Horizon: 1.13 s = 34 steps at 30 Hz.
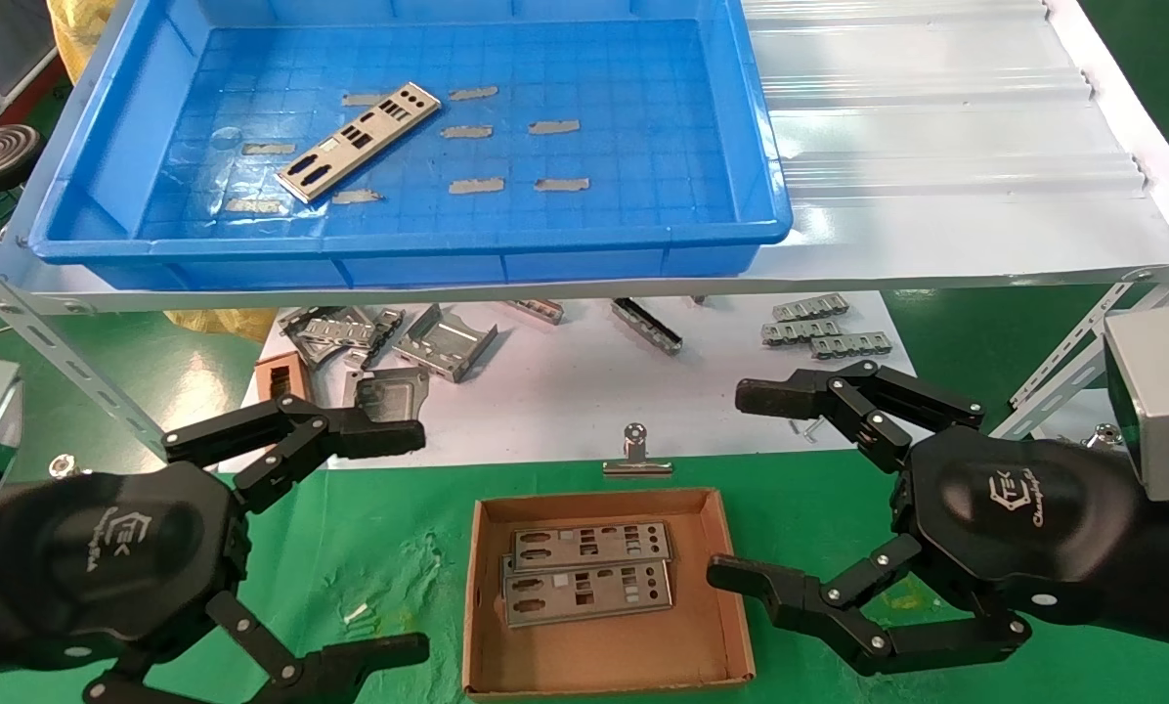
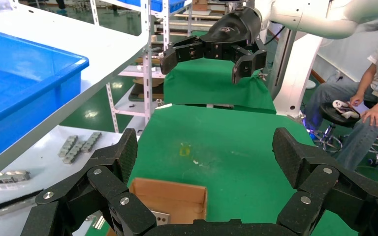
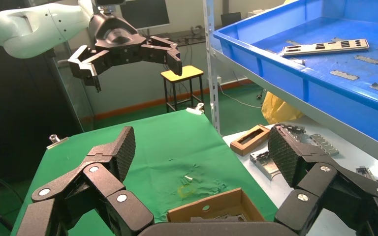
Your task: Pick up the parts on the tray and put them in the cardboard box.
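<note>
One silver punched plate (image 1: pixel 360 143) lies slanted on the floor of the blue tray (image 1: pixel 760 176) on the upper shelf; it also shows in the right wrist view (image 3: pixel 326 46). The cardboard box (image 1: pixel 485 626) sits on the green cloth and holds two stacked plates (image 1: pixel 589 572). My left gripper (image 1: pixel 389 538) is open and empty, to the left of the box. My right gripper (image 1: pixel 741 484) is open and empty, just right of the box. The box corner shows in the left wrist view (image 2: pixel 177 196) and the right wrist view (image 3: pixel 211 209).
Bent grey brackets (image 1: pixel 418 342) and ridged strips (image 1: pixel 819 328) lie on the white sheet under the shelf. A small brown frame (image 1: pixel 280 376) sits near my left fingers. A binder clip (image 1: pixel 635 455) lies behind the box. Metal shelf struts (image 1: pixel 1063 362) slant on both sides.
</note>
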### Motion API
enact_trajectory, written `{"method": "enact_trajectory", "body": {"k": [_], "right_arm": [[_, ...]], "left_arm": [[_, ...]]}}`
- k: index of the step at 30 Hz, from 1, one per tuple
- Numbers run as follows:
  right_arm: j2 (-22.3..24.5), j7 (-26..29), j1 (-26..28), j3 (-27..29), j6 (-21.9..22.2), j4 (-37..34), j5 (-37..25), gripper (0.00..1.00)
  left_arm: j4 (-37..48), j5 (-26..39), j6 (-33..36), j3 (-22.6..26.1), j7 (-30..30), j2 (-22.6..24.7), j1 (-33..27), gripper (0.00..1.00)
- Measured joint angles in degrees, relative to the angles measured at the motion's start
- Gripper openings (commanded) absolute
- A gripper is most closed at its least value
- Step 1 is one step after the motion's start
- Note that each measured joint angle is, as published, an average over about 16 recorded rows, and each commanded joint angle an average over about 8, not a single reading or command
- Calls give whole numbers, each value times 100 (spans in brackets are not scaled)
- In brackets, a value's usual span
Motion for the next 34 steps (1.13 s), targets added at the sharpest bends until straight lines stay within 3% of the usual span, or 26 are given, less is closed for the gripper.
{"method": "enact_trajectory", "body": {"k": [34], "right_arm": [[0, 0, 0, 0, 0, 0, 0, 100]], "left_arm": [[0, 0, 0, 0, 0, 0, 0, 100]]}}
